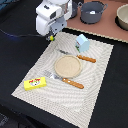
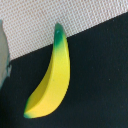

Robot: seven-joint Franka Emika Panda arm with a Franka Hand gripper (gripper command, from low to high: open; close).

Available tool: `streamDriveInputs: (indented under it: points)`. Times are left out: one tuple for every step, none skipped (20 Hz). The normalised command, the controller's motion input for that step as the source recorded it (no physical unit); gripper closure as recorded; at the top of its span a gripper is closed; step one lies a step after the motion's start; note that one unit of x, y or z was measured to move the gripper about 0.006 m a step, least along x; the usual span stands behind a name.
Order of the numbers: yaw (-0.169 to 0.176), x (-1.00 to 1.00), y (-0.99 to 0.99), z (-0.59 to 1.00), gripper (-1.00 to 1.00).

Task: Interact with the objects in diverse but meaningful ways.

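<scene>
My gripper [image 1: 50, 33] hangs at the placemat's far corner, on the exterior view's left, right above the yellow banana [image 1: 50, 37]. In the wrist view the banana [image 2: 52, 75] lies free, its green tip on the woven mat [image 2: 85, 15] and its body on the black table. A grey shape [image 2: 2, 50] at the frame edge may be a finger; the jaws do not show clearly. The grey-blue pot [image 1: 92, 11] stands at the back. The pale blue carton [image 1: 82, 42] stands on the mat. The flat yellow box [image 1: 35, 83] lies at the mat's near corner. A small white piece shows in the pot.
A round wooden plate [image 1: 67, 65] sits mid-mat, between a knife [image 1: 86, 58] and a fork [image 1: 72, 83], both with orange handles. A pale bowl [image 1: 122, 17] stands on the tan surface at the exterior view's far right. The black table surrounds the mat.
</scene>
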Motion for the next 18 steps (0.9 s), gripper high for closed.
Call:
streamDriveInputs:
  points:
    - [0.000, -0.58, 0.04, -0.10, -1.00]
    - [0.000, -0.58, 0.03, -0.11, -1.00]
    - [0.000, -0.58, 0.03, -0.11, -1.00]
    - [0.000, -0.59, 0.02, -0.13, -1.00]
    - [0.000, -0.59, 0.01, -0.14, -1.00]
    - [0.000, -0.59, 0.01, -0.17, -1.00]
    - [0.000, -0.61, 0.01, -0.20, -1.00]
    - [0.000, -0.62, 0.00, -0.23, -1.00]
    - [0.000, -0.63, 0.00, -0.25, -1.00]
    - [0.000, -0.64, 0.00, -0.27, -1.00]
    - [0.000, -0.66, 0.01, -0.28, -1.00]
    - [0.000, -0.66, 0.01, -0.29, -1.00]
    - [0.000, -0.66, 0.01, -0.30, -1.00]
    - [0.000, -0.67, 0.01, -0.30, -1.00]
    - [0.000, -0.66, 0.01, -0.30, -1.00]
    - [0.000, -0.66, 0.01, -0.30, -1.00]
    - [0.000, -0.66, 0.01, -0.29, -1.00]
    - [0.000, -0.65, 0.00, -0.29, -1.00]
